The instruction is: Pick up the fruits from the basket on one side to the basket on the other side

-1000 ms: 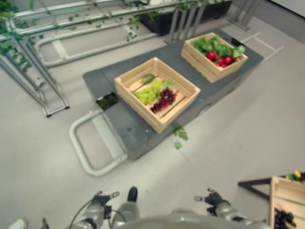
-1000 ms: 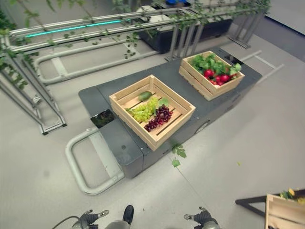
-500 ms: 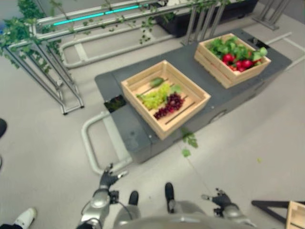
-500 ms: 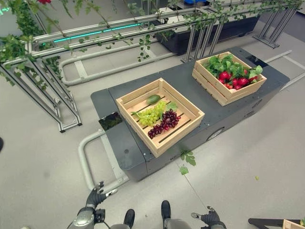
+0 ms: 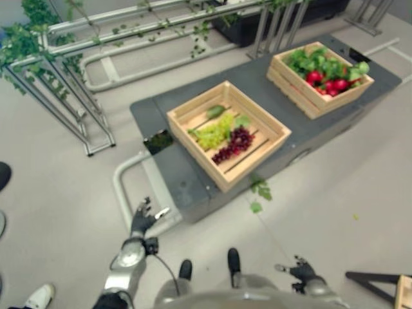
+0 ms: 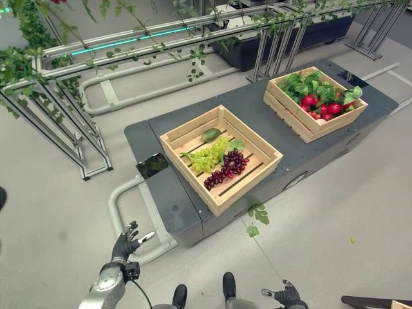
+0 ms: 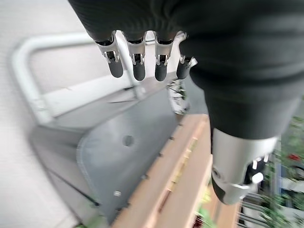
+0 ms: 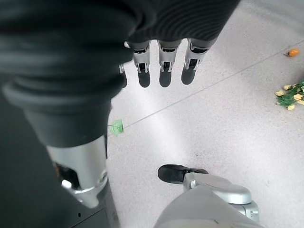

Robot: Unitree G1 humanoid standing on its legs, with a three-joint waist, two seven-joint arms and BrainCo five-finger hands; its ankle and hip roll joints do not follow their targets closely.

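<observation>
A wooden crate sits on the near end of a grey platform. It holds green grapes, purple grapes and a green fruit. A second crate at the far right end holds red fruits among green leaves. My left hand is raised low at the left, short of the platform's near corner, fingers straight and empty. The near crate's edge shows past it in the left wrist view. My right hand hangs low at the bottom right, open, fingers over bare floor.
A white tubular bumper wraps the platform's near-left end. Metal rails with vines run along the left and back. Fallen leaves lie on the floor before the platform. A person's shoe is at lower left. Another crate's corner shows at lower right.
My left arm has lifted forward, bringing the hand higher and closer to the platform's bumper. The right hand stays low. The camera has shifted slightly.
</observation>
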